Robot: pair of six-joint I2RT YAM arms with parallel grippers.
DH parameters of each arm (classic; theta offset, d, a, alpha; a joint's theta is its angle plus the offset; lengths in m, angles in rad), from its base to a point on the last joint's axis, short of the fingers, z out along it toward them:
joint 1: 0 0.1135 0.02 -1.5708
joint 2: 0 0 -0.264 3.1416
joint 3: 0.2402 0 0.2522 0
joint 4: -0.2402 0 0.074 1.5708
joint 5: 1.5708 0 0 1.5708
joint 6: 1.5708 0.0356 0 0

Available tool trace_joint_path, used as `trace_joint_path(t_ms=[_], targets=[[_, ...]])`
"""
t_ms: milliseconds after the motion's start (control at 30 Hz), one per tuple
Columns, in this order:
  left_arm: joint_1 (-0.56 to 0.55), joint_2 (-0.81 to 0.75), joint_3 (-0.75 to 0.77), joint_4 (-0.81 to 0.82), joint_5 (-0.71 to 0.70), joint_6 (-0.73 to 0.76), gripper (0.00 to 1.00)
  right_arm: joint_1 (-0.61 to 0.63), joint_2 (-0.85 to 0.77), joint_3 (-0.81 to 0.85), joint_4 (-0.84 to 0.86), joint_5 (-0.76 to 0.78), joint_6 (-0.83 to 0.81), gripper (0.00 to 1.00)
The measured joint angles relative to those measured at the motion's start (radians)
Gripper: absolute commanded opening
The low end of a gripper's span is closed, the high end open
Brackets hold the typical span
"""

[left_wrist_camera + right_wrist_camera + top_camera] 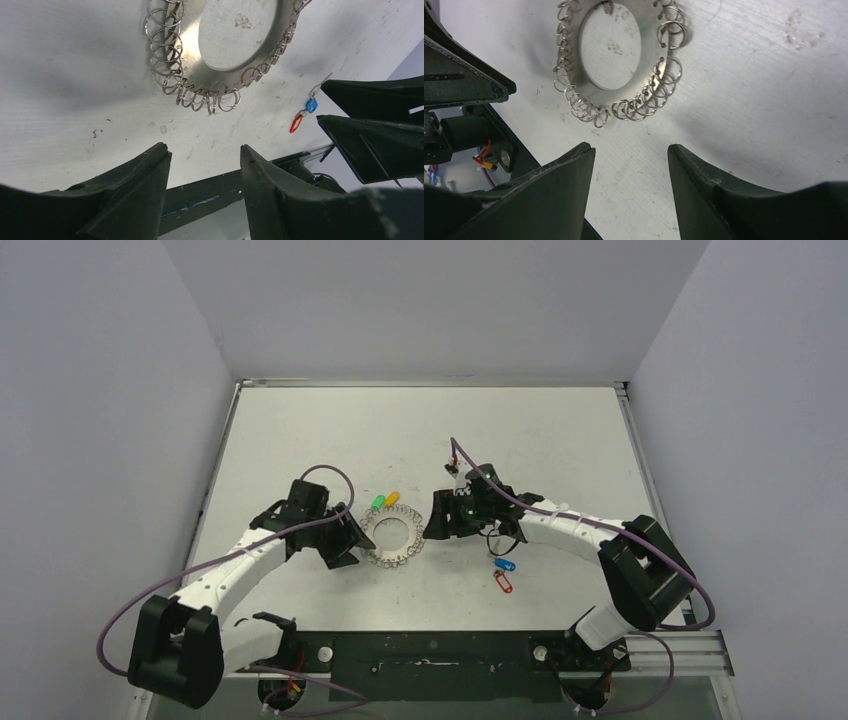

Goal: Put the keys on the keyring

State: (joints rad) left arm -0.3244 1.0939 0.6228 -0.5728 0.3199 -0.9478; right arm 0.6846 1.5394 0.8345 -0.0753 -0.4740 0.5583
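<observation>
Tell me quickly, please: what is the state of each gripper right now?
Left gripper: open, holding nothing.
Right gripper: open, holding nothing.

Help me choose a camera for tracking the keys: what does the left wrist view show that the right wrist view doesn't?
Only the left wrist view: the blue-tagged key and red-tagged key lying on the table, plus the right gripper's fingers. Only the right wrist view: the left gripper's fingers and red and yellow wiring beyond the table edge. Both: the keyring on the table, seen past that camera's own open fingers.
</observation>
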Motion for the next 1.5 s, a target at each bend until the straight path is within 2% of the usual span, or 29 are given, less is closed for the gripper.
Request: trace_joint_path(t_ms=[167,367,567,700,833,1133,1333,1500], targets=[[-0.025,0.147,0.061,0.010,0.056,-0.007,0.49,-0.023,0.000,-0.019,-0.032,0.006,-0.008,0.57],[-0.108,0.299,0.161,0.014,0.071,-0.005,0.41,-0.024,0.000,-0.023,-0.039,0.006,-0.013,0.57],[-0.138,0.420,0.209,0.014,0.077,0.008,0.40,-0.029,0.000,-0.025,-0.042,0.006,-0.017,0.57],[-0.139,0.457,0.215,0.008,0.074,0.010,0.39,-0.031,0.000,-0.029,-0.048,0.006,-0.020,0.57],[-0.139,0.482,0.220,0.005,0.073,0.009,0.32,-0.031,0.000,-0.030,-0.051,0.006,-0.020,0.57],[-0.139,0.513,0.226,-0.006,0.052,0.006,0.30,-0.038,0.000,-0.031,-0.053,0.006,-0.023,0.57],[-0.139,0.520,0.226,-0.004,0.050,0.004,0.19,-0.038,0.000,-0.032,-0.054,0.006,-0.023,0.57],[-0.139,0.547,0.226,0.001,0.051,0.004,0.13,-0.043,-0.001,-0.033,-0.054,0.006,-0.023,0.57]])
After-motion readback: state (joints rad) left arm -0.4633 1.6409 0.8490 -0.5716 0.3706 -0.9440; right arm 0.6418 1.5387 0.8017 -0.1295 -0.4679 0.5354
